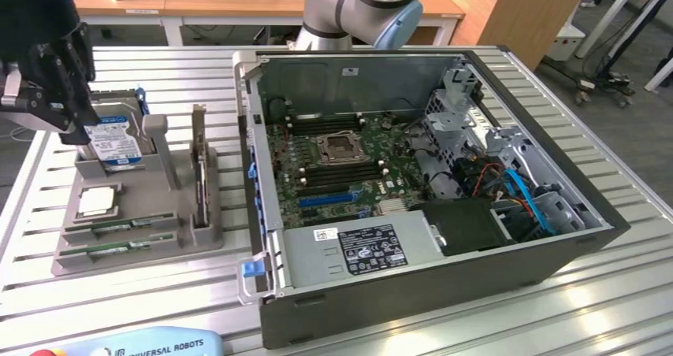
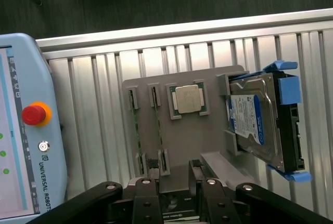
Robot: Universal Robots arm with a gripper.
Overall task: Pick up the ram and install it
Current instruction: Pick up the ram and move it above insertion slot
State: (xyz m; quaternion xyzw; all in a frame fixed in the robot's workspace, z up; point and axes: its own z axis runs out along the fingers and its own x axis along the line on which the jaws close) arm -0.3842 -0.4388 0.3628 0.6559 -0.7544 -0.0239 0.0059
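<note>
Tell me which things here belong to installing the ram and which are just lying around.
For the job: ram sticks, gray holder, open computer case, claw.
Lying about: hard drive, processor chip, blue control pad.

Two ram sticks (image 1: 118,228) (image 1: 113,249), one processor (image 1: 97,202), one hard drive (image 1: 113,142).

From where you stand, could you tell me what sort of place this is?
Probably a robotics lab for computer assembly: an open computer case on a slatted table, a parts fixture, wooden desks behind.
</note>
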